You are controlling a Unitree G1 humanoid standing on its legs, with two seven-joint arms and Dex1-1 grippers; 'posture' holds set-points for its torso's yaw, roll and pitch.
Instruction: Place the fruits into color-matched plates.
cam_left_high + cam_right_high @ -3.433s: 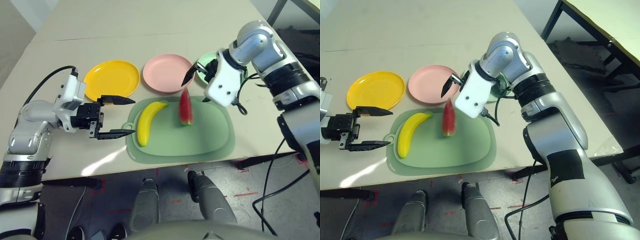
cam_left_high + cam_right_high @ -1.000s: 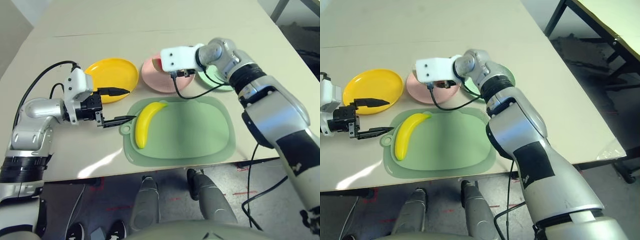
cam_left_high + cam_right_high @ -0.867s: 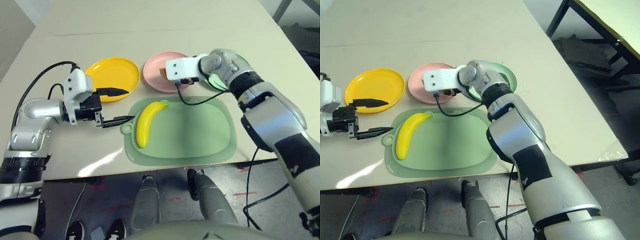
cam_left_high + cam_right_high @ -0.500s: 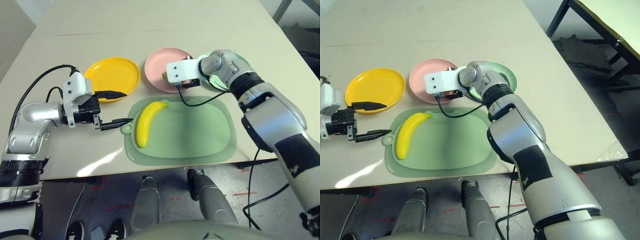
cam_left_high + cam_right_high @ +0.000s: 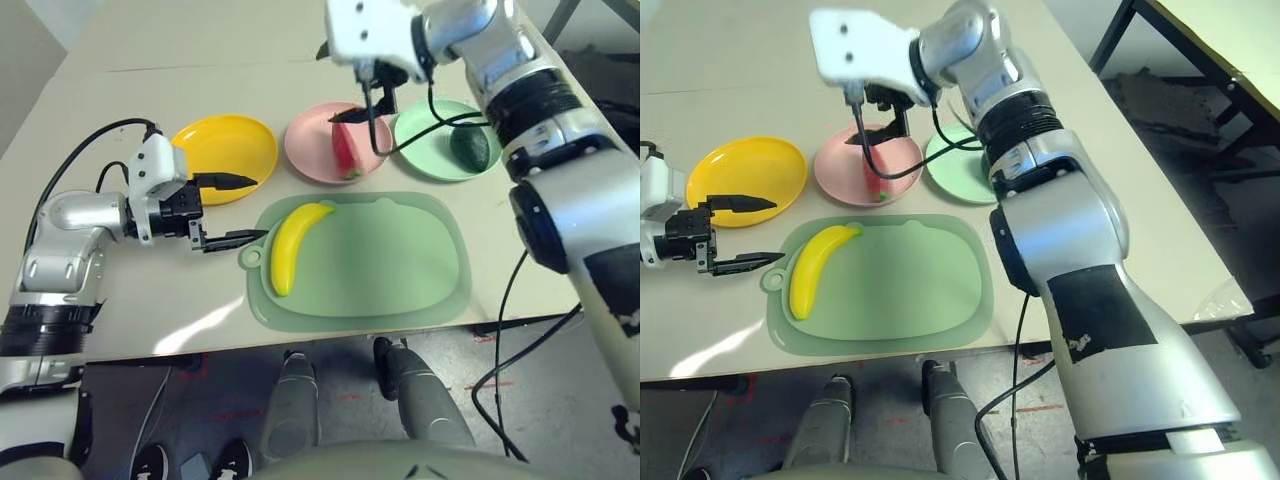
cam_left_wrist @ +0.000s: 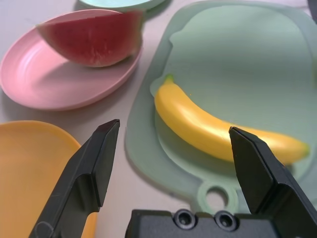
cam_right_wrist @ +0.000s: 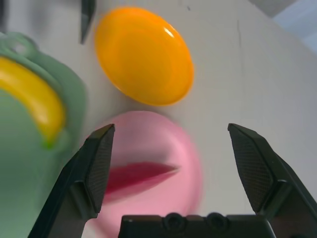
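My right pincer [image 7: 171,130]: released, above pink plate [image 5: 322,150] | watermelon wedge [image 5: 346,152]: on pink plate | avocado [image 5: 469,148]: mint plate [image 5: 428,158], beside pink plate | banana [image 5: 293,250]: on mat [image 5: 385,270], nearer me than pink plate

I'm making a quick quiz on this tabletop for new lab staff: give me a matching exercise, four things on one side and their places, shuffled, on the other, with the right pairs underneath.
Things:
1. Banana
2. Watermelon
3. Avocado
4. Right hand

Places:
A. on the mint plate
B. above the table, open and holding nothing
C. on the green mat
D. on the pink plate

Right pairs: 1-C, 2-D, 3-A, 4-B
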